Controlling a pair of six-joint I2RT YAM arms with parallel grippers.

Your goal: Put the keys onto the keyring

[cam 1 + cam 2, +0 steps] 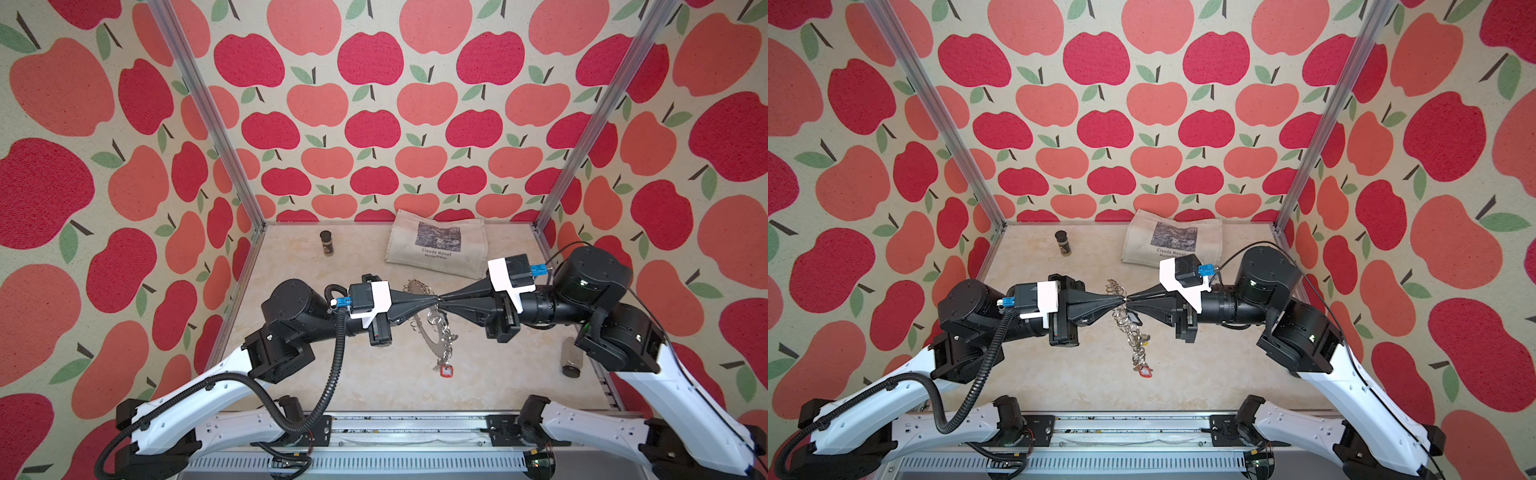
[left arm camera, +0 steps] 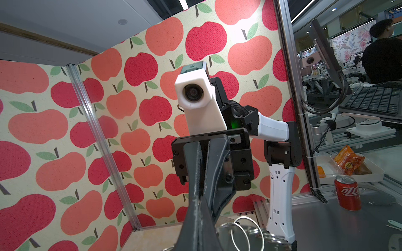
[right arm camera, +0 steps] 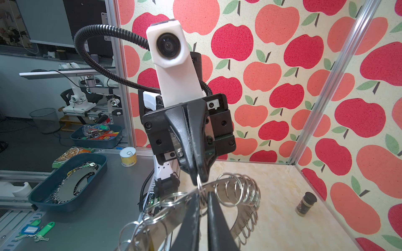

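Left of centre in a top view, our left gripper (image 1: 435, 298) is pinched tight on one wire ring (image 3: 198, 184) of the keyring (image 1: 430, 351). The keyring stands edge-on at mid-frame, with a red-framed tag (image 1: 446, 370) at its lower end. From the right, our right gripper (image 1: 441, 299) meets the left one tip to tip. It is narrow, its fingers (image 3: 191, 217) flanking that ring, and we cannot tell whether they clamp it. A small black shape (image 1: 1134, 319) sits among the rings just below the tips.

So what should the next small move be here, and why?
Probably close the right hand fully on the wire ring that the shut left hand pinches on the raised keyring. Their tips meet there, a slit shows between the right fingers, and I cannot tell whether it grips yet.
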